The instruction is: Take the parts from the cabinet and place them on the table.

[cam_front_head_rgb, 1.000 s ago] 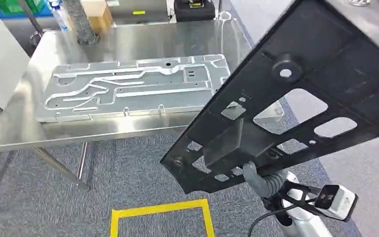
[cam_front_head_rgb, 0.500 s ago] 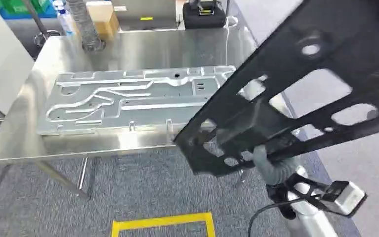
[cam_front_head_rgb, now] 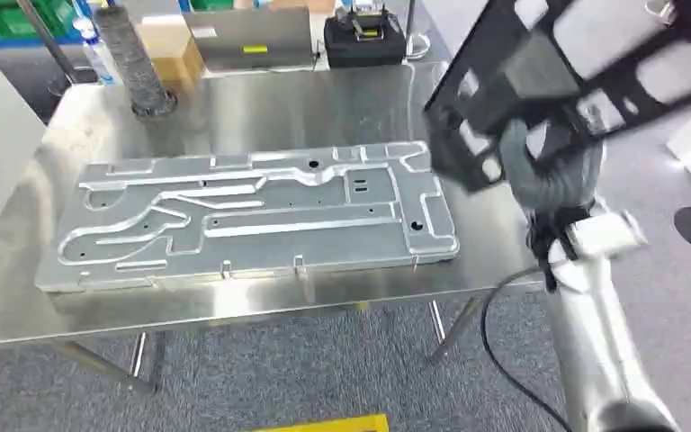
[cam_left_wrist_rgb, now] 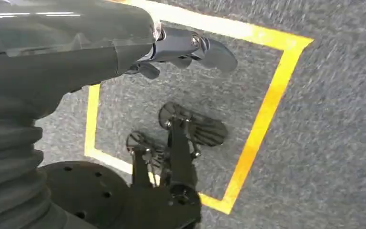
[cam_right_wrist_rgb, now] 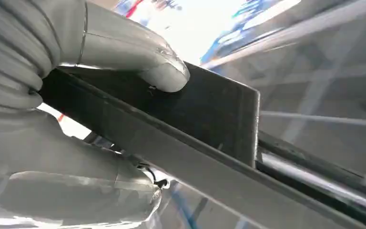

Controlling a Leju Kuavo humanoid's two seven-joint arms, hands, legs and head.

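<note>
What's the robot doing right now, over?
Right hand grips the black panel, held up past the table's right end. Left hand hangs open over the floor. Silver plate already lies on the table.

Our silver arms and grey hands

At lower right our right arm point(cam_front_head_rgb: 598, 351) was silver, with a ribbed grey wrist cover point(cam_front_head_rgb: 553, 180) and a black cable point(cam_front_head_rgb: 495, 333); our left hand point(cam_left_wrist_rgb: 190, 47) had dark fingers.

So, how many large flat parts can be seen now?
2. The silver metal plate lies flat on the steel table. The black frame part is held tilted in the air by the right hand, beyond the table's right end.
</note>
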